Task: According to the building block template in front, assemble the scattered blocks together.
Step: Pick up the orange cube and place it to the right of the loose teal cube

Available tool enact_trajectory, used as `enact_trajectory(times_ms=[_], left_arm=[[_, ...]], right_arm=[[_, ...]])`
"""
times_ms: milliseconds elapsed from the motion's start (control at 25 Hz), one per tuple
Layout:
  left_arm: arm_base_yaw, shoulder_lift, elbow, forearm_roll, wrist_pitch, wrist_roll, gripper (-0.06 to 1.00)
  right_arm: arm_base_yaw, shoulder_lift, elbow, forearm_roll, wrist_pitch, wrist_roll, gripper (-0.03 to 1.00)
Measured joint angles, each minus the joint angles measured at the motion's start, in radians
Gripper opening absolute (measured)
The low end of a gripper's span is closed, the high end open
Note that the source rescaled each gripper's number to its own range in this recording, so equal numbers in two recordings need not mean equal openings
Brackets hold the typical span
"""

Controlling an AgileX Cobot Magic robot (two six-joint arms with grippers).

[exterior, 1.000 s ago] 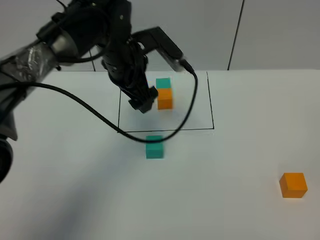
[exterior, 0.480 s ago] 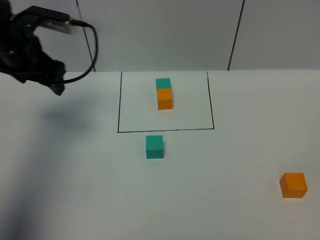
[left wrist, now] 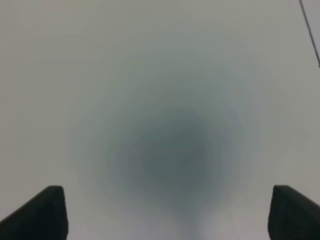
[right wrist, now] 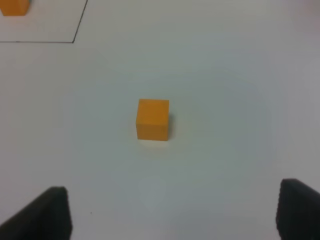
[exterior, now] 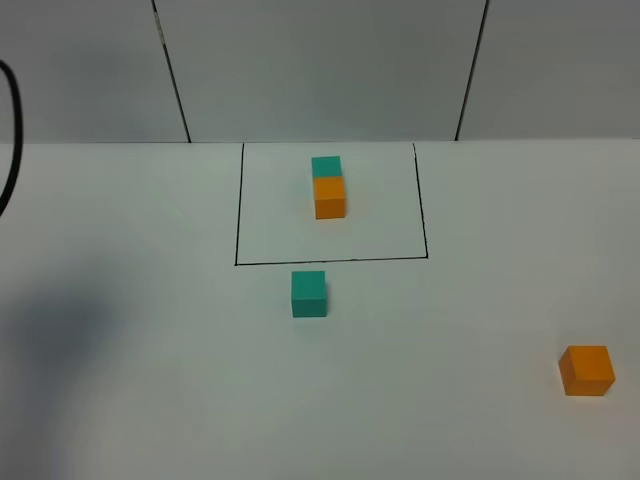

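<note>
Change: the left arm is out of the high view now. A second ago it hangs over the black frame [exterior: 330,261], and half a second ago it sits at the back-left of the worktop [exterior: 150,400]. Now only a loop of cable [exterior: 8,140] shows at the left edge.

Left gripper [left wrist: 172,212]: fingers spread wide with nothing between them. Its camera sees only bare worktop and its own shadow.

Right gripper [right wrist: 175,212]: also spread and empty. It hangs short of the orange cube [right wrist: 153,119] without touching it.

Layout:
- Template pair [exterior: 328,188] sits inside the frame toward the back edge, mid-width. Teal is behind, orange in front, and the two touch.
- Teal cube [exterior: 309,293] sits just outside the frame's front line, roughly in line with the pair, square to it and apart from the line. It is unmoved across all three high views.
- Orange cube [exterior: 587,370] is well apart from it, near the front-right corner.

My read: the teal cube looks placed and the left side is clearing out. The cubes are not joined yet. The remaining step is for the right side to grab the orange cube and seat it against the teal cube's front face, as in the template. Risk: nudging the teal cube while docking.
</note>
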Motion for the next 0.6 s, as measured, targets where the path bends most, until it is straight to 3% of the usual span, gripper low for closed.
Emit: enact_trajectory(times_ms=[280, 600], left_arm=[[-0.008, -0.429, 0.283, -0.027, -0.027, -0.025, 0.82], [-0.045, -0.804, 0.468, -0.037, 0.081, -0.083, 0.81]], right_arm=[[0.0, 0.0, 0.0, 0.0, 0.0, 0.0, 0.69], [0.0, 0.0, 0.0, 0.0, 0.0, 0.0, 0.69]])
